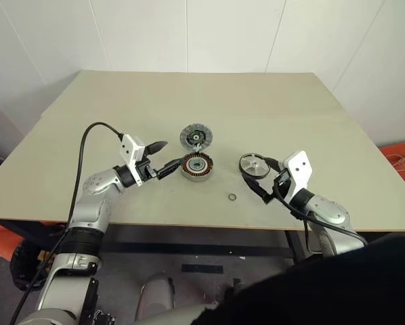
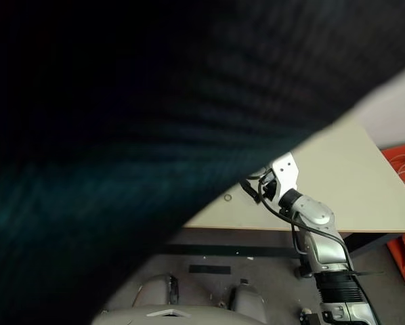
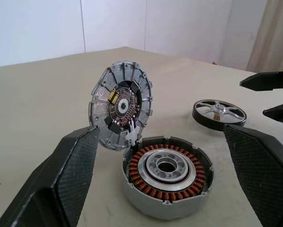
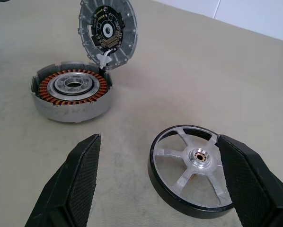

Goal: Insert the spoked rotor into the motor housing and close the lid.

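The motor housing (image 1: pixel 196 167) stands mid-table, its copper coils and silver hub (image 3: pixel 166 166) exposed. The lid (image 1: pixel 196 137) stands tilted up at the housing's far edge, ribbed rim and dark centre (image 3: pixel 122 105) facing my left gripper. My left gripper (image 1: pixel 169 156) is open just left of the housing, one finger (image 3: pixel 75 175) on each side of it in the left wrist view, not touching. To the right of the housing the spoked rotor (image 1: pixel 254 164) lies flat on the table. My right gripper (image 1: pixel 260 179) is open close to the rotor (image 4: pixel 193 168), nothing held.
A tiny metal washer (image 1: pixel 232 197) lies near the table's front edge (image 1: pixel 189 224), between the two grippers. The beige table (image 1: pixel 202 95) is bare beyond the parts. A dark blurred mass (image 2: pixel 135 122) covers most of the right eye view.
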